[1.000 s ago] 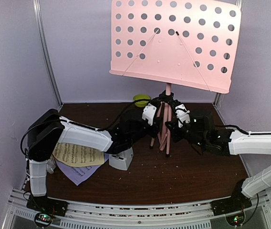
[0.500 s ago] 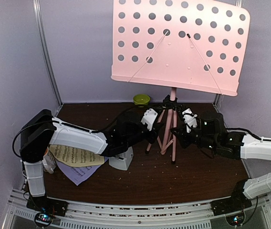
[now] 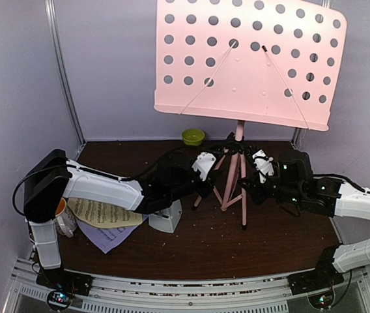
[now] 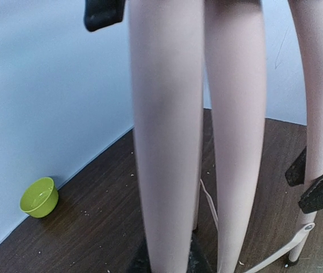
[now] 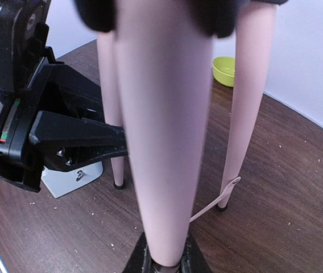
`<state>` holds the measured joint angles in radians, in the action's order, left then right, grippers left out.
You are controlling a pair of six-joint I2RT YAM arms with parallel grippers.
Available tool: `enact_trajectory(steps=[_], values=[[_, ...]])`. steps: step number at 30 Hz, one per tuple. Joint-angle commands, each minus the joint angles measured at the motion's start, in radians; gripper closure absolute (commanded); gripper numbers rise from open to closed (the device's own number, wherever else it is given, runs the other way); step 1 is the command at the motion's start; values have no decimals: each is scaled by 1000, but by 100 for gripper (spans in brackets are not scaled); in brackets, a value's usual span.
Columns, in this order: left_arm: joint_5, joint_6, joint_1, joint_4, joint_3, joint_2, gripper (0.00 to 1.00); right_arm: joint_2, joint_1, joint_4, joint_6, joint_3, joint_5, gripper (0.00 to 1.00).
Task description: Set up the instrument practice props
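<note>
The pink music stand has its perforated desk (image 3: 250, 65) high at the back and its tripod legs (image 3: 232, 179) spread, with the feet down at the tabletop. My left gripper (image 3: 208, 173) is shut on one pink leg (image 4: 167, 170). My right gripper (image 3: 255, 177) is shut on another leg (image 5: 161, 142) from the opposite side. The pale-grey metronome (image 3: 166, 218) stands left of the tripod and shows in the right wrist view (image 5: 73, 173). The yellow sheet (image 3: 103, 212) lies over the lavender sheet (image 3: 103, 236) at the left, under my left arm.
A lime-green bowl (image 3: 193, 136) sits at the back wall behind the stand, also in the left wrist view (image 4: 39, 197). A white mug (image 3: 64, 216) stands at the far left by my left arm's base. The walls close in on three sides.
The stand has shifted to the right and risen more upright, and its legs have spread wider. My right gripper moved right with it, both grippers still shut on the legs.
</note>
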<state>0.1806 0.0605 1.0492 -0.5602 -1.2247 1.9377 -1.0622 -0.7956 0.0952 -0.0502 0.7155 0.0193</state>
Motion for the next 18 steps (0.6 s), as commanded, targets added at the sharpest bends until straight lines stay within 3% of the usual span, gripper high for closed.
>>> enact_trajectory(steps=[1, 7, 18], values=[[222, 108, -98, 91, 31, -48, 100, 92, 70, 63, 3, -7, 274, 100], [225, 133, -109, 116, 25, -46, 100, 82, 70, 54, -22, -17, 310, 100], [173, 101, -161, 187, -41, -21, 100, -50, 76, 87, 41, 154, 311, 100]])
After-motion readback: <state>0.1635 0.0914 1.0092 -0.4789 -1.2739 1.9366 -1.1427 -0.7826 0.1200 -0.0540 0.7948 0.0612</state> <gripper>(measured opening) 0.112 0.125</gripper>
